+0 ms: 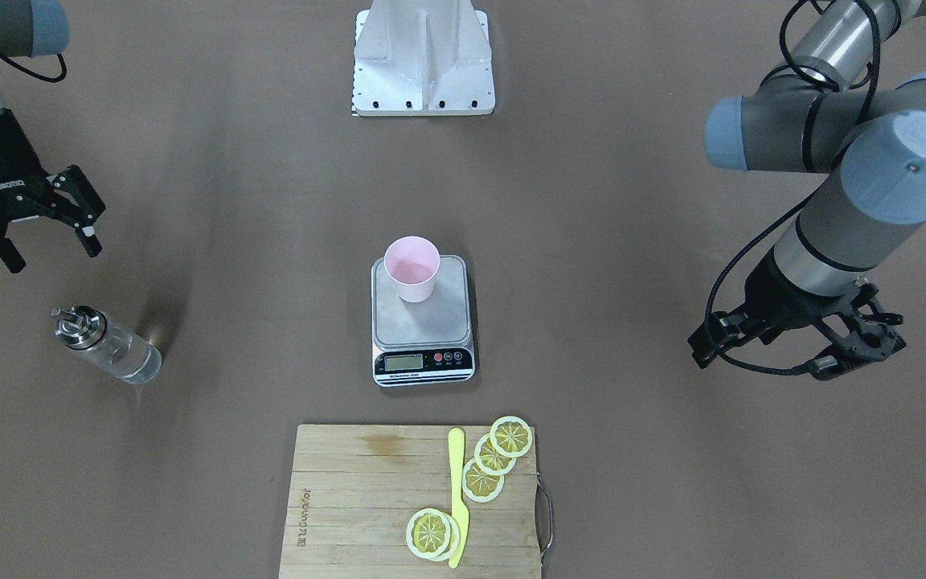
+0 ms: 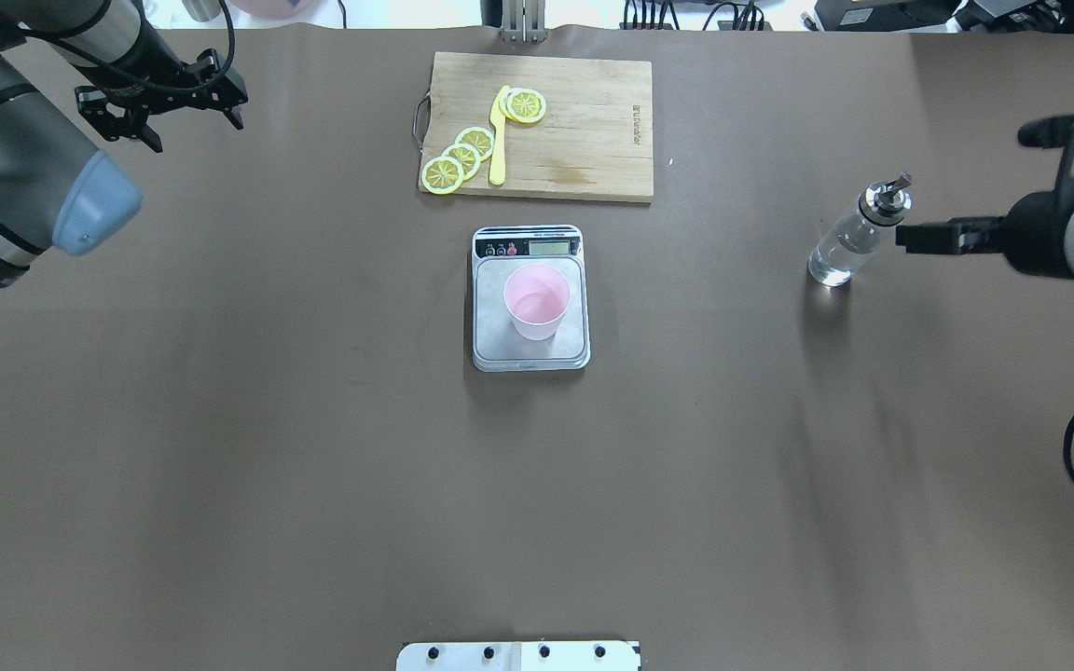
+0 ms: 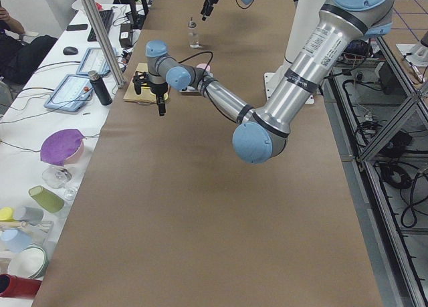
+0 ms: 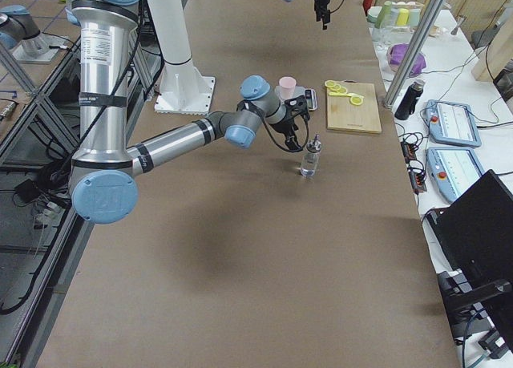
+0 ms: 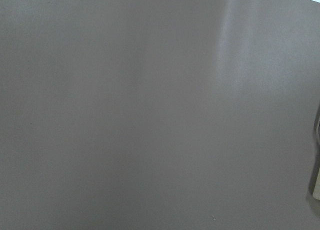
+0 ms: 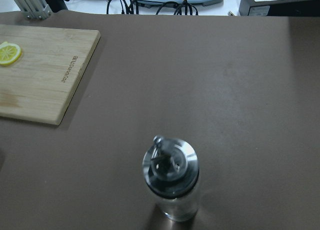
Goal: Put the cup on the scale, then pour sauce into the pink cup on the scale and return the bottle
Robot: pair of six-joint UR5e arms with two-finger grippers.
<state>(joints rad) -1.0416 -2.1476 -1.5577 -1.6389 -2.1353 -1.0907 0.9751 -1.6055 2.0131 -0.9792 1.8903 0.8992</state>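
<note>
The pale pink cup (image 1: 412,269) stands upright on the silver platform of the scale (image 1: 423,326) at the table's middle; it also shows in the overhead view (image 2: 537,300). The clear bottle (image 1: 109,347) with a metal pourer cap stands on the table, holding clear liquid. My right gripper (image 1: 53,256) is open and empty, just beside the bottle (image 2: 849,244) and not touching it. The right wrist view looks down on the bottle's cap (image 6: 171,162). My left gripper (image 2: 197,130) is open and empty, far off near the table's far left corner.
A wooden cutting board (image 1: 366,498) beyond the scale carries several lemon slices (image 1: 495,458) and a yellow knife (image 1: 456,490). The robot's white base plate (image 1: 423,60) sits at the near edge. The left wrist view shows mostly brown table cover.
</note>
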